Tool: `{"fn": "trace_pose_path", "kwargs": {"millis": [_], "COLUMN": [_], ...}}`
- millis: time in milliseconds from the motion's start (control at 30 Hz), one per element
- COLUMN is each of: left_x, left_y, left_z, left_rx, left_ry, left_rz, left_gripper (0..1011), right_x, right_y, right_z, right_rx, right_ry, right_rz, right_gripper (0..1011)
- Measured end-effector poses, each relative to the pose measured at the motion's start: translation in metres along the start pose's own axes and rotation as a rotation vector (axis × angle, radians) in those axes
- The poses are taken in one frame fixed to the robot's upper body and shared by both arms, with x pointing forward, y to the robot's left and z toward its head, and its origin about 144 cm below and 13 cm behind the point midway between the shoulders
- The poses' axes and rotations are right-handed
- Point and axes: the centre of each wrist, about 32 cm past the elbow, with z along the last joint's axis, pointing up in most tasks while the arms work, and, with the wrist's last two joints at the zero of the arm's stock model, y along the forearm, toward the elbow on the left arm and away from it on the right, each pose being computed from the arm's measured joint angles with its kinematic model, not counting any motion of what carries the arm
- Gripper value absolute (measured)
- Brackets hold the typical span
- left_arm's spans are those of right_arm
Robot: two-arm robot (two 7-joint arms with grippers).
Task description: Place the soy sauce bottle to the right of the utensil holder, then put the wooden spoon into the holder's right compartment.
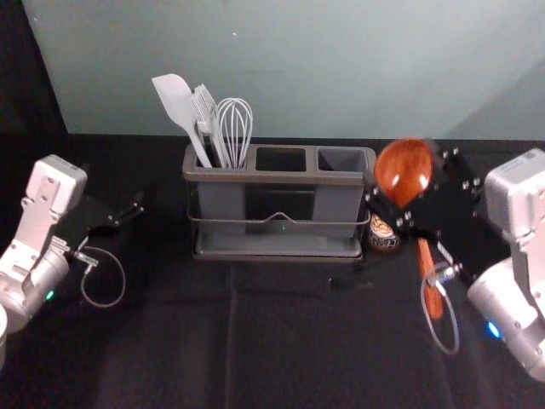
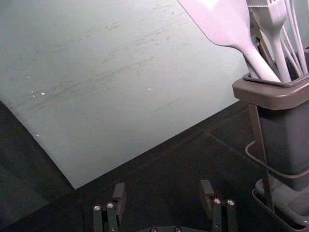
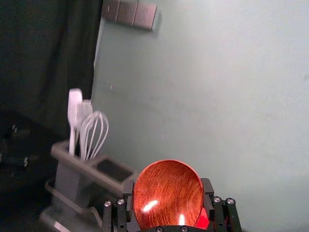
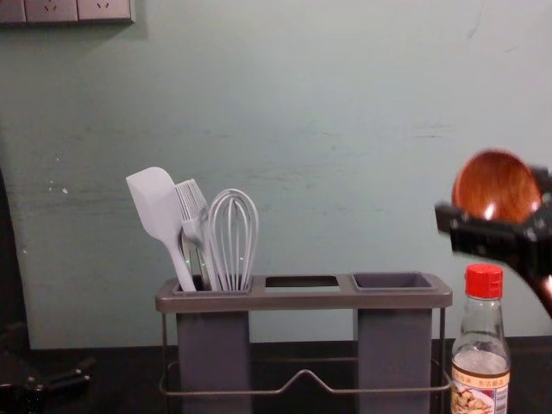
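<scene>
Two tools reach in over the dark bench (image 1: 170,349), and, taking the utensil holder (image 1: 278,248) as the middle of a clock in the head view, the left tool (image 1: 128,216) sits well off at 9, its fingers spread with a gap between them. The right tool (image 1: 415,189) is at 3, pinching the wooden spoon (image 1: 403,173) across its bowl, one finger on each side. The spoon is up off the bench, bowl at the top, its orange-brown handle running down from there toward about 5 o'clock. A little farther back, the soy sauce bottle (image 4: 480,371) stands upright just beside the holder at about 3, red cap on; I can't tell whether the two touch. The holder has three openings in its top, with a thin wire rail across the front. In the left one stand a pale spatula (image 4: 157,203) leaning toward 11, a brush (image 4: 193,207) and a whisk (image 4: 233,226). Behind everything is a pale green wall (image 4: 345,103), with socket plates (image 4: 78,9) up at 11 o'clock in the chest view.
</scene>
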Motion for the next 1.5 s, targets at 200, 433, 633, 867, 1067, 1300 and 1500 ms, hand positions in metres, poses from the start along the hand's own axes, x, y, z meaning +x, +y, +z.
{"fn": "trace_pose_path", "kwargs": {"millis": [200, 433, 633, 867, 1067, 1300, 1500], "left_x": [0.000, 0.000, 0.000, 0.000, 0.000, 0.000, 0.000], "left_y": [0.000, 0.000, 0.000, 0.000, 0.000, 0.000, 0.000], "left_z": [0.000, 0.000, 0.000, 0.000, 0.000, 0.000, 0.000], "left_rx": [0.000, 0.000, 0.000, 0.000, 0.000, 0.000, 0.000], "left_ry": [0.000, 0.000, 0.000, 0.000, 0.000, 0.000, 0.000], "left_rz": [0.000, 0.000, 0.000, 0.000, 0.000, 0.000, 0.000], "left_gripper": [1005, 1005, 1005, 1005, 1005, 1005, 1005], "right_x": [0.006, 0.019, 0.031, 0.041, 0.045, 0.045, 0.045], "right_y": [0.020, 0.047, 0.071, 0.097, 0.120, 0.144, 0.160], "right_z": [-0.004, -0.012, -0.020, -0.025, -0.032, -0.037, -0.036], "right_rx": [0.120, 0.253, 0.342, 0.409, 0.452, 0.488, 0.497], "right_ry": [-0.006, -0.022, -0.038, -0.029, -0.013, 0.002, 0.012], "right_rz": [-0.025, 0.019, 0.076, 0.083, 0.093, 0.096, 0.094], "right_gripper": [841, 841, 840, 841, 841, 841, 841]}}
